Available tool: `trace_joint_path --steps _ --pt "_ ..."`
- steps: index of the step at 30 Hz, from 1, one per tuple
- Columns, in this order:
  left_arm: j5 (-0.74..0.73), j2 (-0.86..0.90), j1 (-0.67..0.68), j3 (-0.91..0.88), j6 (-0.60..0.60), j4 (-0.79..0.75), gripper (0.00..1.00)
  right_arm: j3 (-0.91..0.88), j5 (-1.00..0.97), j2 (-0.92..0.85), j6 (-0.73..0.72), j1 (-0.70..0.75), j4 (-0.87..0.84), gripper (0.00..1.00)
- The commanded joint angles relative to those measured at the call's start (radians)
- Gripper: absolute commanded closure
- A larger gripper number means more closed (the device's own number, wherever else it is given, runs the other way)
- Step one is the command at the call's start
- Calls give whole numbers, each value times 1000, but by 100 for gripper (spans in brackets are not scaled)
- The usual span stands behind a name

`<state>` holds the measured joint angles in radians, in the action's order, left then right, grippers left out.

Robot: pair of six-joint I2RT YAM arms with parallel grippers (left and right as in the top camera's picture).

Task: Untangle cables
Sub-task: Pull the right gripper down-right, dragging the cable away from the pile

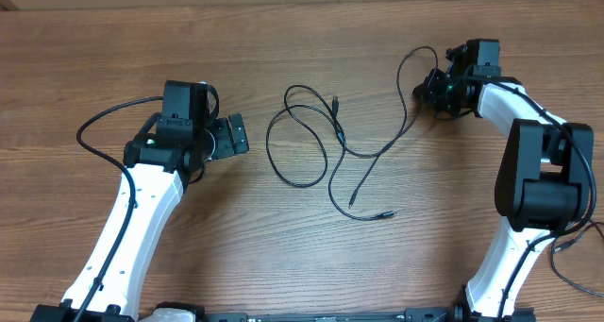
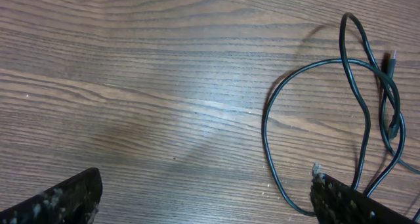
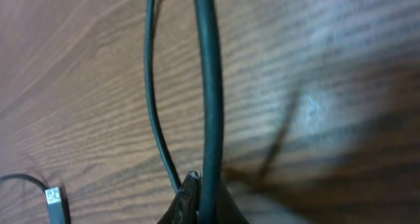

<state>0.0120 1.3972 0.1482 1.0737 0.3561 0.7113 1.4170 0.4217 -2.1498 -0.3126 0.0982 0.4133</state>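
Black cables (image 1: 342, 149): thin, light, floppy.
Right gripper (image 1: 432, 88) pinches one tight, likely a good spot to pull; left gripper (image 1: 236, 135) is wide apart, holding nothing.

Robotics lab bench: wood-grain table (image 1: 283, 265) with left arm (image 1: 142, 209) and right arm (image 1: 528, 171)

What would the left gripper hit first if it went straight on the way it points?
Probably the thin black cable loop, just ahead of one finger of the left gripper; height unclear.
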Motion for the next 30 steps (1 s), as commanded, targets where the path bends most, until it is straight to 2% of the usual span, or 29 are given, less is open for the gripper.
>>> trace_joint_path --steps 1,8,17,24,30 --pt "-5 4 -4 8 -19 -1 0 6 41 8 6 4 24 96" --pt "-5 4 -4 8 -19 -1 0 6 26 154 61 4 77 96" --pt "-5 4 -4 8 -19 -1 0 6 -189 486 81 4 109 96" --pt "-5 4 -4 8 -19 -1 0 6 -331 757 80 4 66 96" --pt "-5 4 -4 8 -19 -1 0 6 -434 916 78 4 43 96"
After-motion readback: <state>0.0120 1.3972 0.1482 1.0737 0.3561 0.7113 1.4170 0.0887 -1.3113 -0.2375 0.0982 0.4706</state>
